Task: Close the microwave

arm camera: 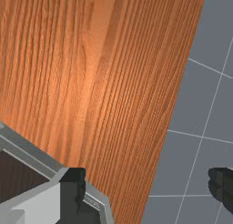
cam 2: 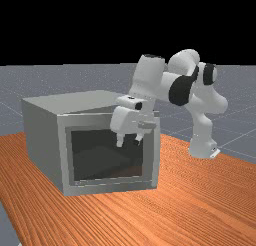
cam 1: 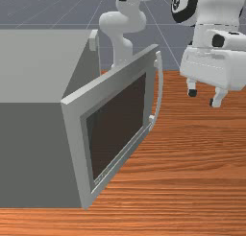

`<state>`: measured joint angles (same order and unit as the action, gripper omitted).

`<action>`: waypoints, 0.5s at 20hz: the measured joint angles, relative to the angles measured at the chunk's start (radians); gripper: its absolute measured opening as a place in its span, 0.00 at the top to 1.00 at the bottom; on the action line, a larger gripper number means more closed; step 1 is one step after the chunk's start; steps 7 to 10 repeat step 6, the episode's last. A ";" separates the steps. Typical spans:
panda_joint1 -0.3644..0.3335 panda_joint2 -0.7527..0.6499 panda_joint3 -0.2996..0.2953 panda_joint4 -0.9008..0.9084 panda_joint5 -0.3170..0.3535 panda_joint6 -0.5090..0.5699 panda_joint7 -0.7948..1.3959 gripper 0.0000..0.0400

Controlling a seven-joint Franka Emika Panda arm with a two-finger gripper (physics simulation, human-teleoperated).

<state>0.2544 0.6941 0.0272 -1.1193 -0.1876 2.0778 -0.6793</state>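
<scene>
- Microwave (cam 1: 29, 153) seen standing on the table (cam 1: 197, 172), at the front view's left, and its door (cam 1: 117, 127) is swung part way open, so the closing is judged to be all to do.
- The door is held upright, its run going from the near left corner of the microwave out to the far right, where the upright handle (cam 1: 161, 91) is carried on the swinging end.
- Here is what the push turns on: the gripper (cam 1: 204, 98) is placed to the front view's right of that handle, on the door's outer side, with a gap seen between them.
- So the door lies to the front view's left of the gripper, and by that judgement a sweep leftward is called for, with contact best made near the handle, where the swing is most easily driven.
- No choice of arm has to be made; one arm (cam 2: 145, 77) is provided, reached across from the far view's right.
- And the fingers (arm camera: 73, 196)? Spread wide apart, nothing gripped between them, no touch on the door made out.
- Care is advised: if the sweep is begun too high, the door's top could be cleared and the push wasted.
</scene>
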 joint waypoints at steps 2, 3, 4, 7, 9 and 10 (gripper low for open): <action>-0.013 -0.027 -0.003 -0.297 -0.059 0.402 0.001 0.00; -0.080 -0.029 0.050 -0.359 -0.015 0.428 -0.138 0.00; -0.160 -0.052 0.091 -0.401 0.021 0.449 -0.272 0.00; -0.358 -0.056 0.170 -0.401 0.110 0.431 -0.585 0.00; -0.358 -0.056 0.170 -0.401 0.110 0.431 -0.585 0.00; -0.358 -0.056 0.170 -0.401 0.110 0.431 -0.585 0.00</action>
